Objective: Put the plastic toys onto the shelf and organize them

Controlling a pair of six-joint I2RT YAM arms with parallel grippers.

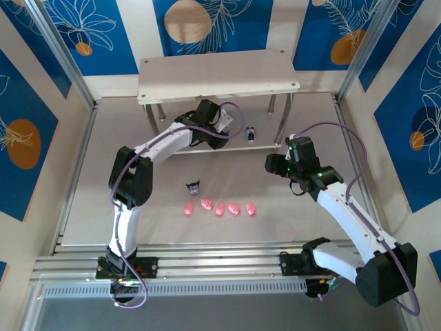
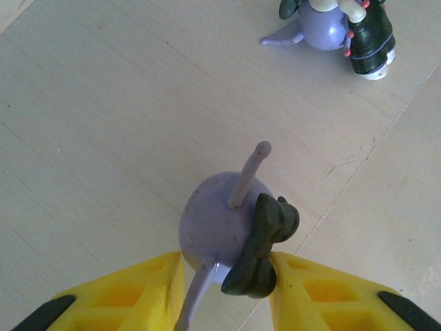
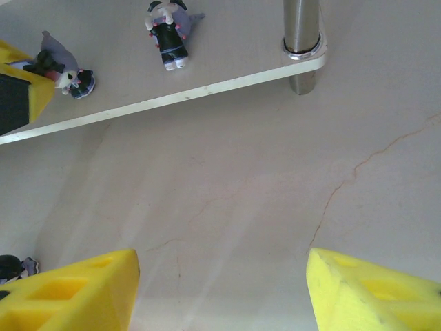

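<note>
**Item:** dark figurine [image 2: 220, 227], purple body with a black bow. It appears to rest tipped over on the lower board [image 2: 103, 103] of the shelf [image 1: 217, 76], near that board's front edge.

**Held by:** left gripper [image 2: 224, 261], reaching in under the top board. The jaws sit close on both flanks of the toy. Whether they pinch it or merely bracket it cannot be told.

**Neighbour:** second dark figurine [image 2: 344, 27], on the same board, well apart to the right.

**Outstanding, on the desk [image 1: 158, 227]:** third dark figurine [image 1: 194, 186], and just nearer the arm bases a row of five pink figurines [image 1: 220, 209].

**Right gripper [image 3: 220, 276]:** jaws spread with nothing between them, over bare desk in front of the shelf's right front leg [image 3: 301, 41].

**Step judged:** setting this toy down on the lower tier, with about a quarter of the lot shelved.

**Handling note:**
- Part the jaws evenly so neither tip drags the light toy.
- Draw straight back and low to miss the top board.
- Keep clear of the neighbour.
- The round body may roll towards the edge.
</note>
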